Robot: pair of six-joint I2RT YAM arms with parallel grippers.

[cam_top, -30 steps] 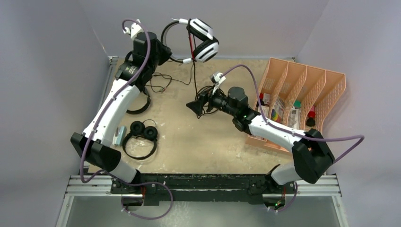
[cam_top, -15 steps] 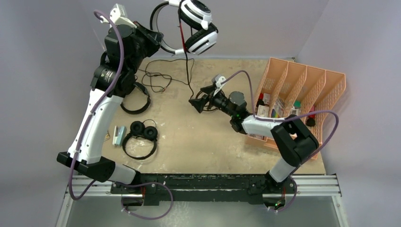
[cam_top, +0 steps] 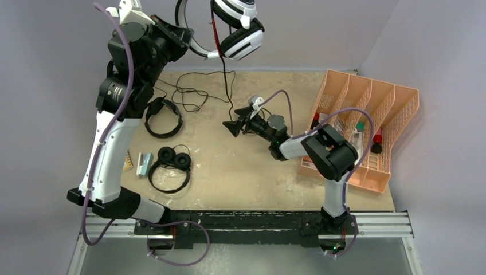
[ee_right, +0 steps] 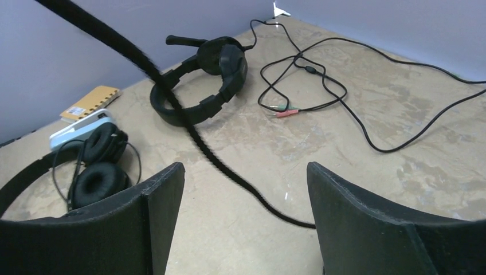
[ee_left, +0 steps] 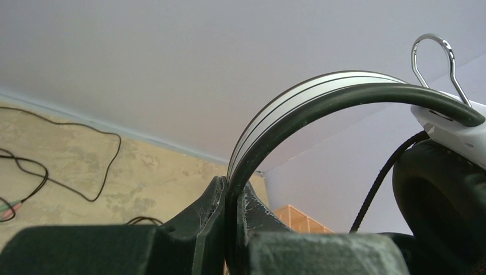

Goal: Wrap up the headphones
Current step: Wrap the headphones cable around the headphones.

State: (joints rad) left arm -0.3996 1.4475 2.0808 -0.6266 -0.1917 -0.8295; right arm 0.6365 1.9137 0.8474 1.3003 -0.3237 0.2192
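Note:
My left gripper (cam_top: pixel 186 39) is raised high at the back, shut on the headband (ee_left: pixel 309 94) of the white-and-black headphones (cam_top: pixel 236 28). Their thick black cable (cam_top: pixel 224 74) hangs down to the table. My right gripper (cam_top: pixel 234 127) stands open low over the table. In the right wrist view this cable (ee_right: pixel 226 169) runs across the gap between the fingers and reaches the right finger. It is not clamped. The larger black headphones (cam_top: pixel 162 117) and the small round-padded headphones (cam_top: pixel 169 166) lie on the table at the left.
A thin loose cable (cam_top: pixel 189 94) sprawls over the back of the table. A small white box (cam_top: pixel 144 163) and a yellow card (cam_top: pixel 127 162) lie by the small pair. An orange file organizer (cam_top: pixel 367 126) stands at the right edge.
My left arm has lifted the white-and-black headphones higher and further back. The right arm's elbow has swung inward, and its gripper has shifted slightly left beside the hanging cable.

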